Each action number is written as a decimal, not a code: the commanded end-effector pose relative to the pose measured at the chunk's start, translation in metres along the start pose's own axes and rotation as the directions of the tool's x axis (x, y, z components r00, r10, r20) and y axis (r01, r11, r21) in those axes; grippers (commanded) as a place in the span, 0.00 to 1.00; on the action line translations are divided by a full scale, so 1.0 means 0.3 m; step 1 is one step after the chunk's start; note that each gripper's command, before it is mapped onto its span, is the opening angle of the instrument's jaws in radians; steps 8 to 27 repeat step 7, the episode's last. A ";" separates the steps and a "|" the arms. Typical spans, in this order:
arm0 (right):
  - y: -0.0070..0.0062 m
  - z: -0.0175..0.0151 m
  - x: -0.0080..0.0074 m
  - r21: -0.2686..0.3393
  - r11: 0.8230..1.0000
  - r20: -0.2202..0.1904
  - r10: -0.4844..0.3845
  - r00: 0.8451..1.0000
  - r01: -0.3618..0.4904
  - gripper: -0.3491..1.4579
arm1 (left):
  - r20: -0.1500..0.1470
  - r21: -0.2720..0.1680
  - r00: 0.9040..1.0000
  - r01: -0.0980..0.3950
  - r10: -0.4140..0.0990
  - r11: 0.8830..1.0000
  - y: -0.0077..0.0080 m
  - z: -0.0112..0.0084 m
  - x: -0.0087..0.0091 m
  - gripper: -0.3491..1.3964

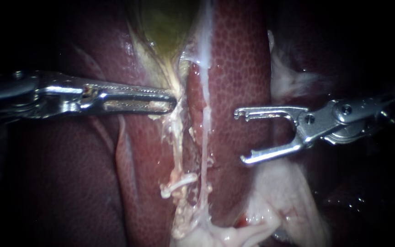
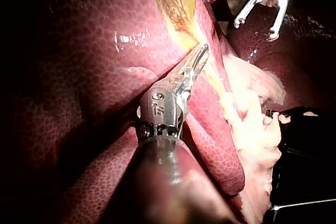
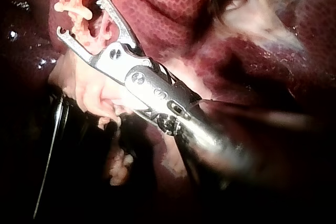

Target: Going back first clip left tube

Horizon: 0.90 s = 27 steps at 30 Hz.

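My left instrument [image 1: 170, 103] pinches the pale tissue [image 1: 175, 120] just below the gallbladder [image 1: 165, 23], seemingly to hold the left tube [image 1: 176, 146] taut and exposed (a white clip [image 1: 178, 184] sits across its lower part), while my right instrument [image 1: 240, 136] hangs beside it over the liver [image 1: 238, 59], jaws spread and empty.

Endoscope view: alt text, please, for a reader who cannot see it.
The right instrument holds its jaws open and empty over the liver, apart from a white clip on the left tube. The left instrument has its jaws shut on pale tissue below the gallbladder.
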 end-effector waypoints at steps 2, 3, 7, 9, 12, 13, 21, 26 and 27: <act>-0.0003 0.000 0.0001 0.000 1.000 0.000 0.001 1.000 -0.001 0.52 | 0.000 0.001 1.000 0.000 0.000 1.000 0.0000 0.0000 0.0000 0.00; -0.0004 0.000 0.0001 0.000 1.000 0.000 0.001 1.000 -0.001 0.52 | 0.000 0.001 1.000 0.000 0.000 1.000 0.0000 0.0000 0.0001 0.00; -0.0005 -0.001 -0.0001 0.000 1.000 0.001 0.001 1.000 -0.001 0.52 | 0.000 0.001 1.000 -0.001 0.001 1.000 0.0002 0.0002 0.0001 0.00; -0.0005 -0.001 -0.0001 0.000 1.000 0.001 0.001 1.000 -0.001 0.52 | 0.000 0.001 1.000 -0.001 0.001 1.000 0.0002 0.0002 0.0001 0.00; -0.0005 -0.001 -0.0001 0.000 1.000 0.001 0.001 1.000 -0.001 0.52 | 0.000 0.001 1.000 -0.001 0.001 1.000 0.0002 0.0002 0.0001 0.00; -0.0005 -0.001 -0.0001 0.000 1.000 0.001 0.001 1.000 -0.001 0.52 | 0.000 0.001 1.000 -0.001 0.001 1.000 0.0002 0.0002 0.0001 0.00; -0.0005 -0.001 -0.0001 0.000 1.000 0.001 0.001 1.000 -0.001 0.52 | 0.000 0.001 1.000 -0.001 0.001 1.000 0.0002 0.0002 0.0001 0.00; -0.0005 -0.001 -0.0001 0.000 1.000 0.001 0.001 1.000 -0.001 0.52 | 0.000 0.001 1.000 -0.001 0.001 1.000 0.0002 0.0002 0.0001 0.00; -0.0005 -0.001 -0.0001 0.000 1.000 0.001 0.001 1.000 -0.001 0.52 | 0.000 0.001 1.000 -0.001 0.001 1.000 0.0002 0.0002 0.0001 0.00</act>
